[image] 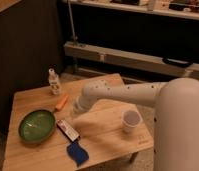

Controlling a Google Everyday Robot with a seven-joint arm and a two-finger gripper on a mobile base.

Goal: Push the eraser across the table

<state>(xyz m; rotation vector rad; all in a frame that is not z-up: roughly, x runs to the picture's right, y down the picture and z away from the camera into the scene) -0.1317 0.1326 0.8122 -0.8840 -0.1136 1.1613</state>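
The eraser is a slim bar with a whitish top and reddish edge, lying diagonally on the wooden table just right of the green frying pan. My white arm reaches in from the right across the table. Its gripper hangs at the arm's left end, just above and to the right of the eraser's far end. I cannot make out whether it touches the eraser.
A green frying pan sits at the left. The pan's orange handle lies behind the eraser, a blue block in front of it. A small bottle stands at the back left and a white cup at the right.
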